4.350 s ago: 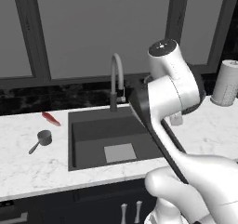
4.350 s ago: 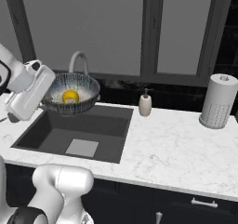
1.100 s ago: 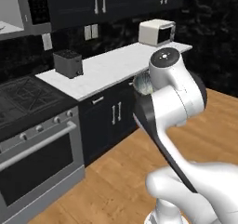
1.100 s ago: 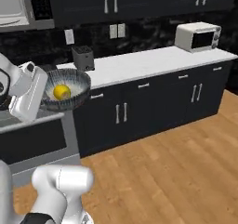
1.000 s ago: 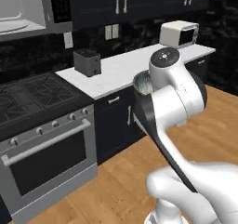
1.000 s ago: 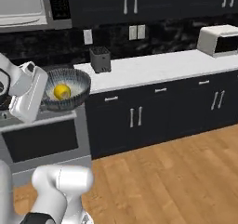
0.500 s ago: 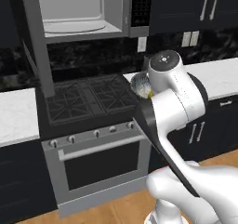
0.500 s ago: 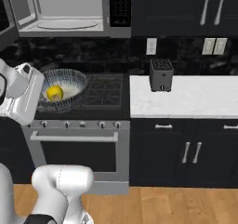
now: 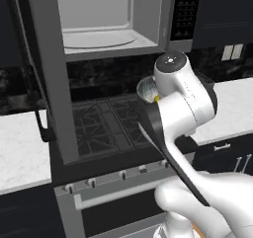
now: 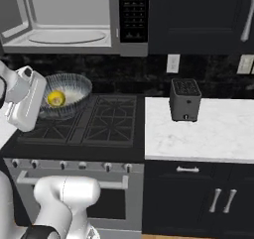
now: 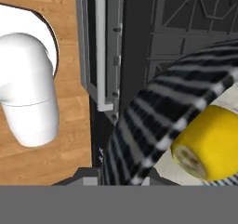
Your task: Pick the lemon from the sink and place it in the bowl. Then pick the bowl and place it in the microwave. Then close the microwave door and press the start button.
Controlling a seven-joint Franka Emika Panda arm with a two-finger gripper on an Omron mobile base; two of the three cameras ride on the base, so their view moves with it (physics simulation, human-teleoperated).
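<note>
My gripper [image 10: 40, 105] is shut on the left rim of the bowl [image 10: 67, 95] and holds it above the stove's left burners. The lemon [image 10: 56, 98] lies inside the bowl. In the hand view the bowl's striped wall [image 11: 153, 121] curves close by, with the lemon [image 11: 209, 141] at the right. The left base view has the bowl [image 9: 147, 87] peeking out behind my arm. The microwave [image 10: 64, 34] hangs open right above, keypad [image 10: 133, 10] at its right. Its door [image 9: 55, 84] stands swung out at the left, black handle [image 9: 42, 126] low. The sink is out of view.
A black stove [image 10: 94, 119] with an oven below sits under the microwave. Its oven handle [image 11: 100, 46] appears in the hand view. A dark toaster [image 10: 185, 100] stands on the white counter [image 10: 208, 134] to the right. Dark cabinets line the wall above.
The base has driven from the sink along the kitchen, so both views now face the stove and open microwave. The bowl with the lemon has stayed in my gripper.
</note>
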